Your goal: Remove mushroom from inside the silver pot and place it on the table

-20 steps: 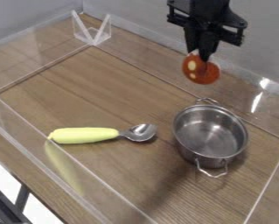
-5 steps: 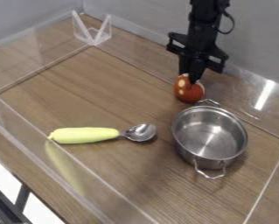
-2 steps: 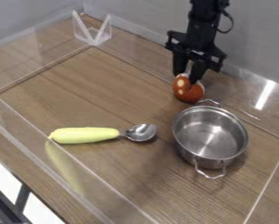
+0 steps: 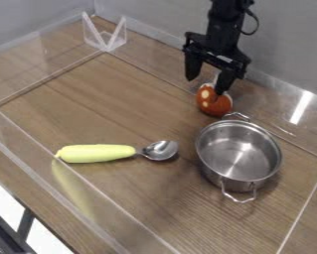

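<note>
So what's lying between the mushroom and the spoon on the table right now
Nothing; in the camera view only bare table runs from the mushroom down to the spoon. The silver pot sits off to the side.

Even, moderately bright light from above; the frame is small and soft, fine detail smeared; white glare streaks on the clear wall at the worktop's (image 4: 81, 109) right edge; pale highlights inside the silver pot (image 4: 239, 152); shadows faint, short.

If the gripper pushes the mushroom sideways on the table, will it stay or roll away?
The mushroom lies beside the silver pot, showing a rounded cap, so it would probably roll or rock. It looks small and smooth, so it is likely light and may slide on the table.
</note>
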{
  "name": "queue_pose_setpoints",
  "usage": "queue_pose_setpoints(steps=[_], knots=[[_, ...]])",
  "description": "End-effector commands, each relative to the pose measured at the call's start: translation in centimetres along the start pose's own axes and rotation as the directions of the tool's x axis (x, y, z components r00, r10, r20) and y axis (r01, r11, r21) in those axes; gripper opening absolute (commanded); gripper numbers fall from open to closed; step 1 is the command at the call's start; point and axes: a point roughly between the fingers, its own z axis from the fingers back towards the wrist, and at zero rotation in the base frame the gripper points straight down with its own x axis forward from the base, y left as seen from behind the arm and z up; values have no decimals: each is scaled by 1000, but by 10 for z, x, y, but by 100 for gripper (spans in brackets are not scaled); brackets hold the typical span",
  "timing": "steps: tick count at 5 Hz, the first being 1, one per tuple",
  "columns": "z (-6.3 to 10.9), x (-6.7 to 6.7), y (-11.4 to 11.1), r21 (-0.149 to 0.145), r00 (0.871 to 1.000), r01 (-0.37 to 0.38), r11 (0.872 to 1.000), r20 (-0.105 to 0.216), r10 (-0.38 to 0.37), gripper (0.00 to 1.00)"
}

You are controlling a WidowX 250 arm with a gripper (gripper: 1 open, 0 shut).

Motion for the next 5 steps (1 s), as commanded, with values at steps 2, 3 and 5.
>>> queue_pose_setpoints(steps=[2,3,5], knots=[[-8,14,19,38,998,-50,998,51,48,100],[4,14,20,46,997,-57,997,63,54,100],[28,13,22,57,994,-73,996,91,67,100]])
